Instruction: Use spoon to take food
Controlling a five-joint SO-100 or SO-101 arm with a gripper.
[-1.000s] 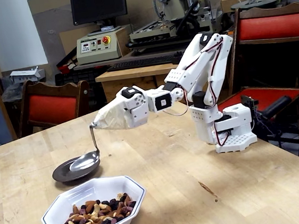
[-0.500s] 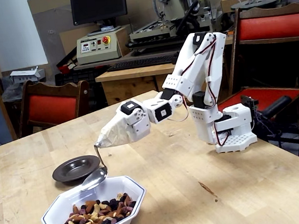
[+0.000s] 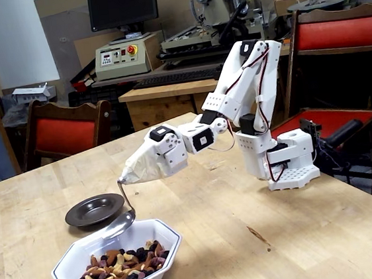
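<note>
- The gripper (image 3: 136,171) is wrapped in beige cloth (image 3: 142,169); the fingers are shut.
- The spoon (image 3: 118,221) projects from the left tip of the cloth wrap. Its thin handle curves downward from the wrap to the oval bowl.
- Whether the fingers clamp the handle or the cloth alone secures it cannot be determined.
- The spoon bowl sits below and slightly left of the wrapped gripper tip, at the far rim of the white octagonal bowl (image 3: 167,243), just above the rim edge.
- The spoon bowl appears empty; its surface shows only reflection.
- The food (image 3: 119,266), a mix of tan, brown and dark purple pieces, lies in the near half of the white bowl, apart from the spoon.
- A dark round saucer (image 3: 95,209) rests on the wooden table (image 3: 263,238), just beyond and left of the white bowl.
- The white arm (image 3: 240,87) reaches left from its base (image 3: 288,162), which stands on the table to the right.
</note>
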